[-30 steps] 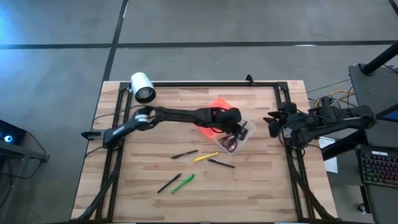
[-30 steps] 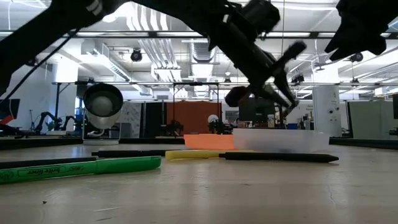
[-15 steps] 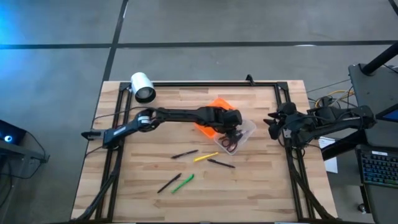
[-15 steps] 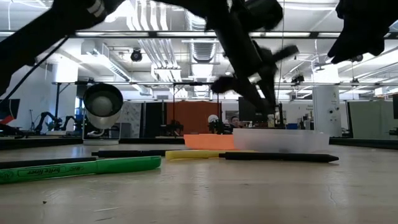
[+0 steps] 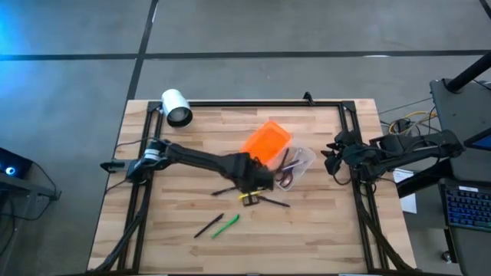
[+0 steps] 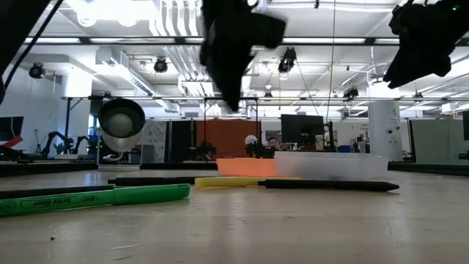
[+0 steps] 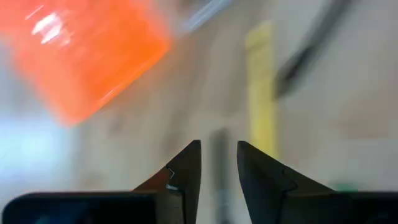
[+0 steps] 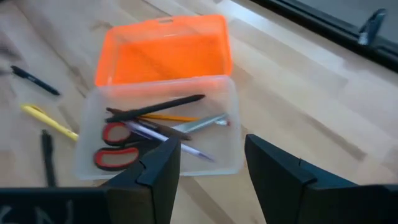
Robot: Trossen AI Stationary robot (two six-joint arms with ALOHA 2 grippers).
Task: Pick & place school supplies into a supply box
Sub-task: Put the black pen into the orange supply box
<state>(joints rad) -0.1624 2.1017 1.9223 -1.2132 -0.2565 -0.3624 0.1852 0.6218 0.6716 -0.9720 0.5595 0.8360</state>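
Note:
The supply box (image 5: 298, 163) is clear, its orange lid (image 5: 267, 142) open toward the far left. Inside it lie red-handled scissors (image 8: 115, 144) and several pens (image 8: 163, 117). On the wood in front of it lie a yellow pen (image 5: 249, 198), two black pens (image 5: 228, 189) (image 5: 273, 202), a third black pen (image 5: 207, 226) and a green marker (image 5: 227, 223). My left gripper (image 5: 259, 186) hangs open and empty over the yellow pen (image 7: 261, 87), pointing steeply down. My right gripper (image 8: 211, 158) waits open at the table's right edge, looking at the box.
A white cylinder (image 5: 176, 107) lies at the far left corner. A black frame rail (image 5: 261, 103) runs round the tabletop. Bare wood lies along the near edge, in front of the green marker (image 6: 95, 196).
My left gripper has swung from above the supply box toward the near edge and the left. It now hangs over the loose pens. Its wrist has rolled and tipped to point more steeply down. The box and the loose pens have stayed where they were.

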